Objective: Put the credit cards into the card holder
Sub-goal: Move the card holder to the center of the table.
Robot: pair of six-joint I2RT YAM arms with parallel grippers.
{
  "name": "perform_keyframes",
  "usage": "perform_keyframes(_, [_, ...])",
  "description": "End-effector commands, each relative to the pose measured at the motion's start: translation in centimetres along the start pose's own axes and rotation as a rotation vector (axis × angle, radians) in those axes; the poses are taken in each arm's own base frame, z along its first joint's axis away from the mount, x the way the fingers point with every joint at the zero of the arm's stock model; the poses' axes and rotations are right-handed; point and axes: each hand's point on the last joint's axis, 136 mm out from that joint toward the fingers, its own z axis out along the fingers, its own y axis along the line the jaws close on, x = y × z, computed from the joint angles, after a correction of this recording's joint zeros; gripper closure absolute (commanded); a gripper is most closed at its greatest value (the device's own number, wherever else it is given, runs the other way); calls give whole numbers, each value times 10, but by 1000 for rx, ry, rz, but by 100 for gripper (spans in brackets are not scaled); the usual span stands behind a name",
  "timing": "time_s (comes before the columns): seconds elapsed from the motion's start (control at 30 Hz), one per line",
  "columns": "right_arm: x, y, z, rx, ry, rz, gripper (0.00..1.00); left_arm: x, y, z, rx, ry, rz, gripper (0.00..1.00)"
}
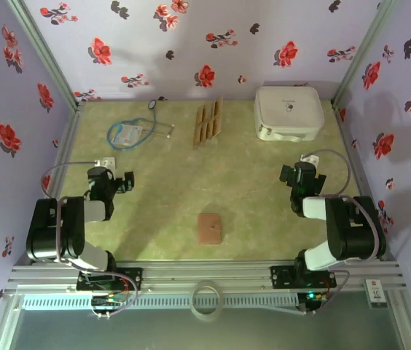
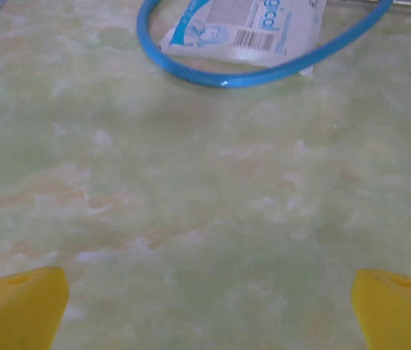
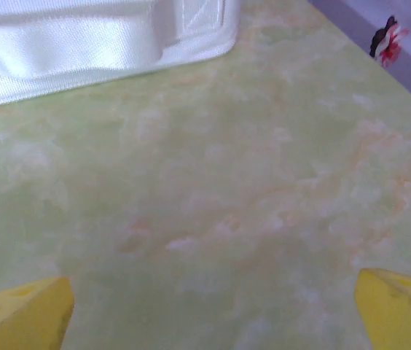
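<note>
A blue-tubed stethoscope (image 2: 220, 79) lies far left on the green worktop (image 1: 249, 189), its tubing looped around a white printed packet (image 2: 245, 25). A white rounded-square case (image 1: 288, 111) sits far right.

A tan slotted rack lies far from the closed reddish-brown card holder (image 1: 210, 228)

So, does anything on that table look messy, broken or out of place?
Nothing looks spilled or damaged. The slotted rack lies at a slant near the back, apart from the closed card holder.
</note>
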Motion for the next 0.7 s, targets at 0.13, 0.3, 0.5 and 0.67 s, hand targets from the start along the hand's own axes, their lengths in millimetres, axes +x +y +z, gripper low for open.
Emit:
perform_keyframes(0.13, [-44, 1, 2, 43, -155, 19, 1, -50, 1, 4, -32, -175, -5, 0])
perform_keyframes(0.3, [-44, 1, 3, 43, -154, 20, 1, -50, 1, 4, -32, -176, -6, 0])
perform_keyframes(0.5, [-44, 1, 1, 40, -161, 23, 1, -50, 1, 4, -34, -176, -6, 0])
perform_keyframes(0.67, [-44, 2, 3, 32, -148, 24, 1, -50, 2, 4, -35, -177, -5, 0])
